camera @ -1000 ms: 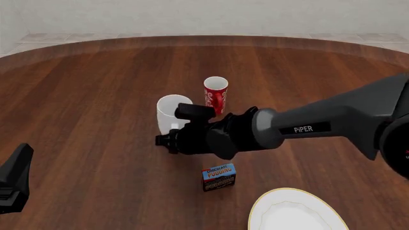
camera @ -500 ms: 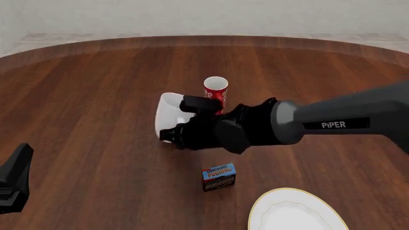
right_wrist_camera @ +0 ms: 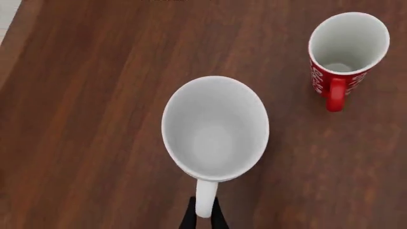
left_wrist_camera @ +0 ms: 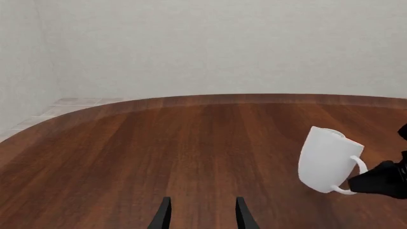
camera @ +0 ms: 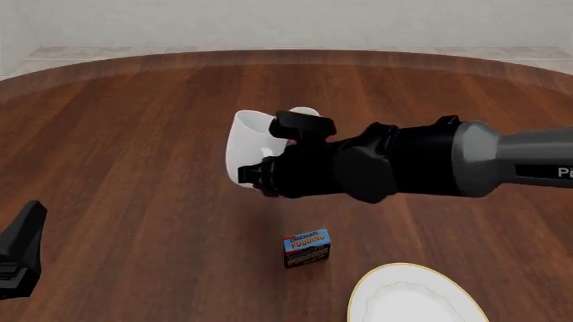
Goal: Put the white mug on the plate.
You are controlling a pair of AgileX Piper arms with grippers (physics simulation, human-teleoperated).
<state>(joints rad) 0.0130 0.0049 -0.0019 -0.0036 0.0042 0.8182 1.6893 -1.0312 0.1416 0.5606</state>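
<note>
The white mug (camera: 245, 143) hangs tilted above the table, held by its loop handle (right_wrist_camera: 205, 198) in my right gripper (camera: 254, 176), which is shut on it. The right wrist view looks straight down into the mug's bowl (right_wrist_camera: 215, 129), and in the left wrist view the mug (left_wrist_camera: 325, 160) floats clear of the wood. The plate (camera: 369, 282), white with a yellowish rim, lies at the near right edge, partly cut off. My left gripper (left_wrist_camera: 202, 219) rests low at the near left (camera: 18, 251), open and holding nothing.
A red mug (right_wrist_camera: 346, 52) stands on the table just beyond the white one; from the front only its rim (camera: 304, 111) shows behind my right arm. A small blue pudding box (camera: 307, 247) stands between the mugs and the plate.
My right gripper has risen with the white mug, lifting it off the table and tilting it. The arm now covers most of the red mug. The left arm has not moved.
</note>
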